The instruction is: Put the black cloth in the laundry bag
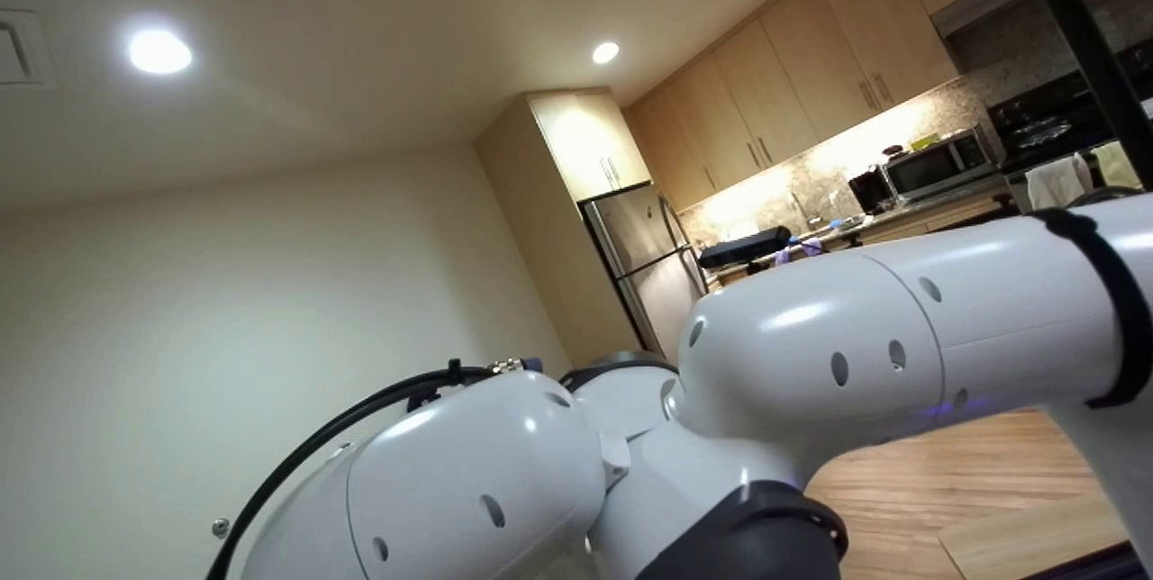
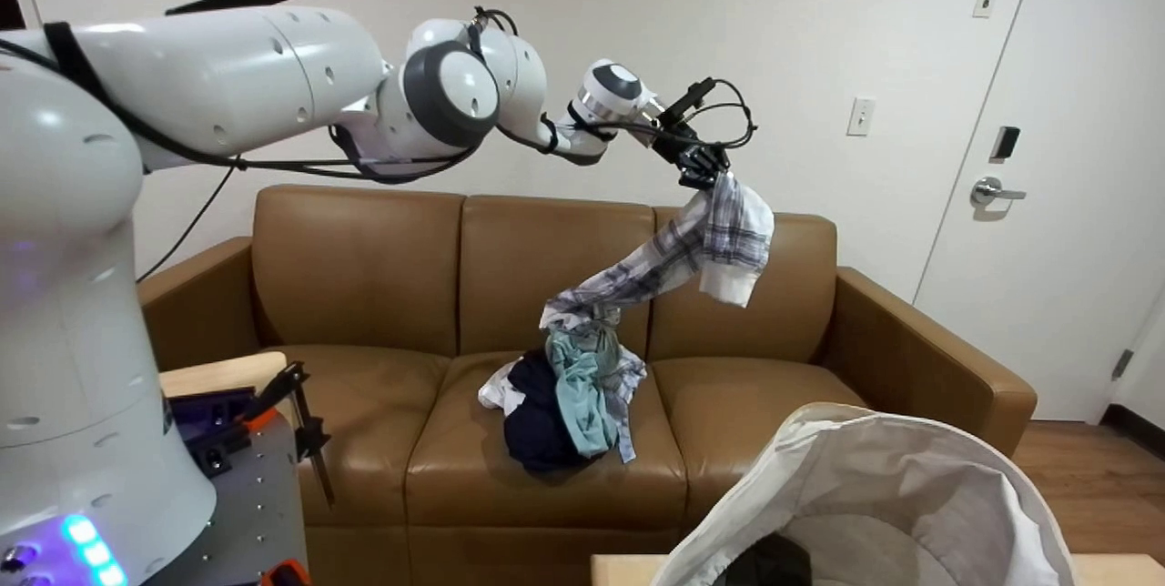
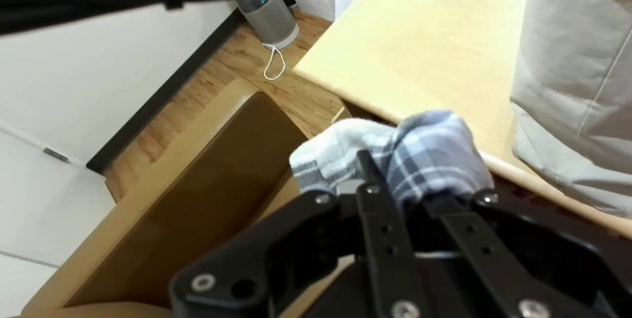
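The claw point(image 2: 708, 175) clenches a plaid cloth point(image 2: 675, 257) whose trailing end meets the clothes pile point(image 2: 581, 399), at the claw's seven o'clock; a black cloth point(image 2: 772, 561) lies inside the laundry bag point(image 2: 919, 468), at five o'clock. Raise that end clear, then release centrally over the bag.

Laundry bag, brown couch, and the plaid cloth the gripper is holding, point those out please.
Laundry bag point(image 2: 887, 477): in an exterior view, on its inner wall.
Brown couch point(image 2: 546, 249): in an exterior view, on its middle back cushion.
Plaid cloth point(image 2: 672, 260): in an exterior view, on its slanting middle stretch.
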You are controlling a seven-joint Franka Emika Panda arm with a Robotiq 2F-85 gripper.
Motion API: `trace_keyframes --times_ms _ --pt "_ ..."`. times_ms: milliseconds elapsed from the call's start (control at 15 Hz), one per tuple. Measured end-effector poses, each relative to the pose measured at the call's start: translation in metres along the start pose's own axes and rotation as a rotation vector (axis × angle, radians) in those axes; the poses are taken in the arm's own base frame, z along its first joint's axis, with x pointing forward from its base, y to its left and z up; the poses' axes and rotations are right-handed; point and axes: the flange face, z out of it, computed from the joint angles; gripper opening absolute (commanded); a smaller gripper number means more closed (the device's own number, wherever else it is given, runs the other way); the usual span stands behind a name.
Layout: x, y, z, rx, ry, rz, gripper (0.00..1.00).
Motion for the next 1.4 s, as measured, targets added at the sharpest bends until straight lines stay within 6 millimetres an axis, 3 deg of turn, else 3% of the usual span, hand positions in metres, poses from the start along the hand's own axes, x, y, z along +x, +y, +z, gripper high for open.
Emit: trace_keyframes --times_ms 333,533,667,1000,1400 --pt "-0.001 0.000 -0.001 -0.004 -0.011 0.004 0.09" --pt "0.002 -0.006 0.012 0.002 -0.058 0.008 0.09" --pt "-0.012 -0.003 0.027 -0.025 -0.151 0.031 0.09" --pt "-0.079 0.006 0.072 -0.032 -0.331 0.123 0.09" --pt "-0.080 0.006 0.069 -0.031 -0.337 0.135 0.09"
